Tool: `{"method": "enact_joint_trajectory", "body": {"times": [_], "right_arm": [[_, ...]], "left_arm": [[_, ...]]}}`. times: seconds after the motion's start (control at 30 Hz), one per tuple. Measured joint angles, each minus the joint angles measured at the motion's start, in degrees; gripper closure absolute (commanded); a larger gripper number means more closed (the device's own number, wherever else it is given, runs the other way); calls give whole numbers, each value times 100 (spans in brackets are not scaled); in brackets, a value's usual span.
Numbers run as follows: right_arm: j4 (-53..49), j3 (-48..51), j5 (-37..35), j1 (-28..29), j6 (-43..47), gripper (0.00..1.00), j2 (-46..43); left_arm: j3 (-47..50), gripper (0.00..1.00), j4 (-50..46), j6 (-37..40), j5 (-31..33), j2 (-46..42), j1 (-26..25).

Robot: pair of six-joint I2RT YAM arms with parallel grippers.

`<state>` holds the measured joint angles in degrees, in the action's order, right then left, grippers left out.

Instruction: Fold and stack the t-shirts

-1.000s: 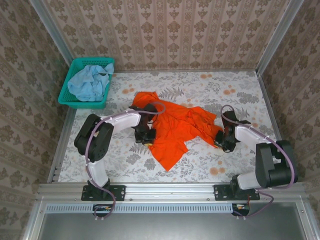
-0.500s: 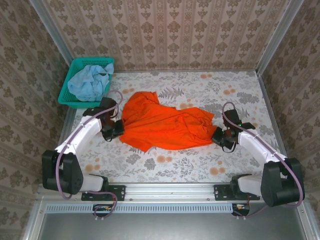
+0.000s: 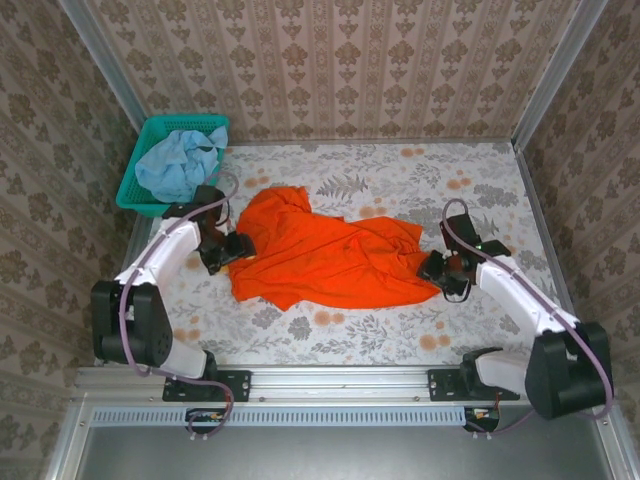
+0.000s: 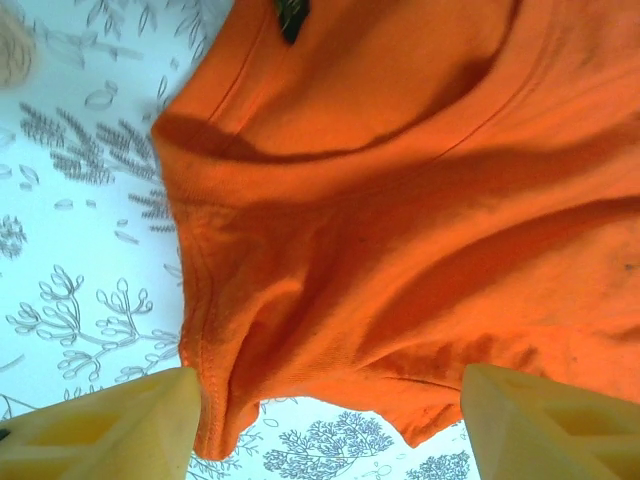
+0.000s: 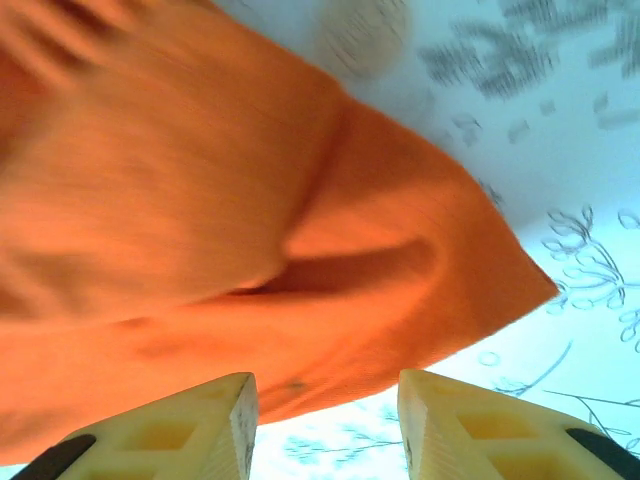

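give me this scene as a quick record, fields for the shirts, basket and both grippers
orange t-shirt: lying crumpled on the table, unfolded
blue t-shirt: bunched in the teal basket, far left corner
left gripper: at the orange shirt's left edge, fingers apart, not gripping
right gripper: at its right edge, fingers apart, not gripping
stack: not started

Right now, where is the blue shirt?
In the top view, the blue shirt sits crumpled inside the teal basket at the table's far left corner, apart from the orange shirt spread in the middle.
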<state>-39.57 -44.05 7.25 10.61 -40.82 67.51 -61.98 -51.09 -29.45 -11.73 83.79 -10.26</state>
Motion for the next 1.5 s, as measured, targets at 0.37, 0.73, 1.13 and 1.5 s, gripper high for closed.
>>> {"method": "enact_joint_trajectory", "body": {"times": [0.37,0.73,1.13,1.5], "right_arm": [[166,-1762,-874,286,697,28,2503],[282,-3521,-1058,52,1220,41,4542],[175,-4240,-1272,-50,1244,100,5222],[162,-6024,-1266,-564,1255,100,6116]], "left_arm": [[-2092,17,2,505,-101,2214,-975],[-3042,31,79,518,216,3821,-999],[-2983,87,529,474,295,3825,-649],[-4570,100,787,396,111,4658,-566]]}}
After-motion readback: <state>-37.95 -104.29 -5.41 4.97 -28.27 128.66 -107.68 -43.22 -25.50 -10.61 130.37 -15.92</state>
